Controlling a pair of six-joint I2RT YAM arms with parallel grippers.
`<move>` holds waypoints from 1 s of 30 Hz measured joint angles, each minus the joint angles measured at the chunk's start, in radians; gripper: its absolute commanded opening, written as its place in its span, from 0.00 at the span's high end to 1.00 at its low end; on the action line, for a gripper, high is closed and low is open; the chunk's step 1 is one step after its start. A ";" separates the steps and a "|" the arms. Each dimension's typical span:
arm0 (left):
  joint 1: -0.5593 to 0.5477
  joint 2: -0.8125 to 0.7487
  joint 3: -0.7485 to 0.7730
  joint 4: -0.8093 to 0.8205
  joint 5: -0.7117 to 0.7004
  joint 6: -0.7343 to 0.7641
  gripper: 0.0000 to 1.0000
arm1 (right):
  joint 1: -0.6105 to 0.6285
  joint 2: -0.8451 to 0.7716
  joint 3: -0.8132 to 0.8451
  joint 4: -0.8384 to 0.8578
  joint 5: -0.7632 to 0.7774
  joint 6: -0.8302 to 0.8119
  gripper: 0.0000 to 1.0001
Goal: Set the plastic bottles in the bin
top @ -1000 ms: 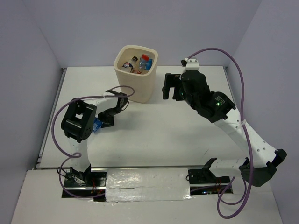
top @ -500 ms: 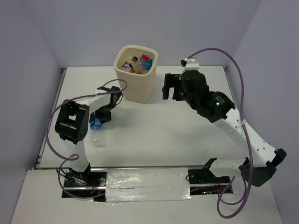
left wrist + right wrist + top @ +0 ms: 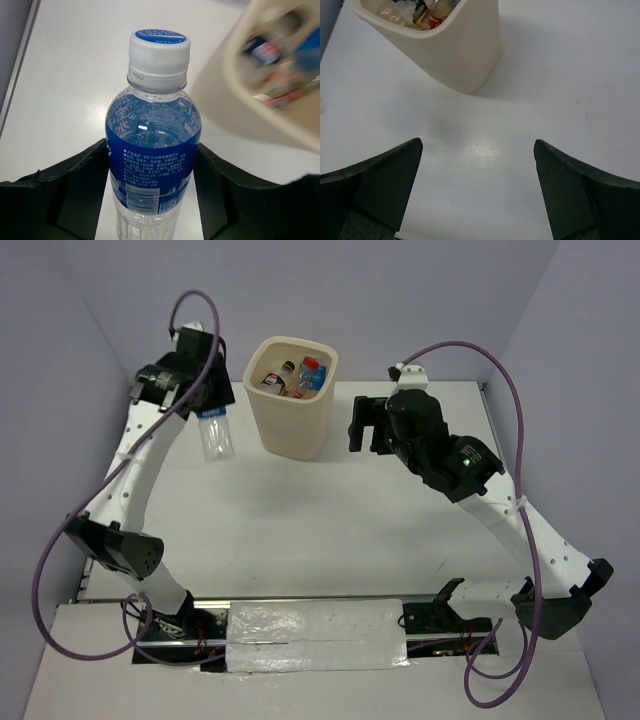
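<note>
My left gripper [image 3: 206,405] is shut on a clear plastic bottle [image 3: 216,437] with a blue label and holds it in the air just left of the bin [image 3: 292,425]. In the left wrist view the bottle [image 3: 152,145] fills the middle between the black fingers [image 3: 75,195], white cap toward the camera, with the bin [image 3: 235,95] blurred at the right. Several small bottles [image 3: 293,377] lie inside the cream bin. My right gripper [image 3: 366,426] hangs open to the right of the bin; its wrist view shows the gripper [image 3: 477,145] holding nothing, over bare table below the bin [image 3: 465,55].
Purple cables [image 3: 470,350] loop off both arms. A taped strip [image 3: 315,640] runs along the near edge between the arm bases. Pale walls close in the table on the left, back and right.
The left gripper shut on the blue-labelled bottle at the front left of the table. The left arm then lifted it up and back to beside the bin. The right arm has not moved.
</note>
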 measured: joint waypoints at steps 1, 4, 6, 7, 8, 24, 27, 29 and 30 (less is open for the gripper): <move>0.000 -0.006 0.068 0.023 0.018 0.013 0.44 | 0.000 0.000 0.000 0.000 0.005 -0.002 0.00; 0.000 -0.008 0.267 0.079 0.093 0.044 0.47 | 0.000 -0.001 0.000 0.000 0.014 -0.002 0.00; 0.001 -0.006 0.354 0.145 0.147 0.055 0.47 | 0.000 -0.003 0.000 0.000 0.019 -0.002 0.00; 0.001 -0.005 0.386 0.187 0.181 0.067 0.46 | 0.000 -0.005 0.000 0.000 0.023 -0.002 0.00; 0.001 -0.004 0.397 0.225 0.209 0.069 0.46 | 0.000 -0.007 0.000 -0.001 0.027 -0.002 0.00; 0.018 0.426 0.470 0.699 0.493 0.043 0.42 | 0.000 -0.018 0.053 -0.085 0.061 0.018 0.00; 0.024 0.440 0.398 0.738 0.515 0.043 0.41 | 0.000 -0.018 0.053 -0.091 0.063 0.022 0.00; 0.027 0.440 0.343 0.766 0.526 0.043 0.40 | 0.000 -0.016 0.053 -0.092 0.063 0.022 0.00; 0.027 0.439 0.319 0.776 0.531 0.042 0.40 | 0.000 -0.013 0.056 -0.095 0.064 0.022 0.00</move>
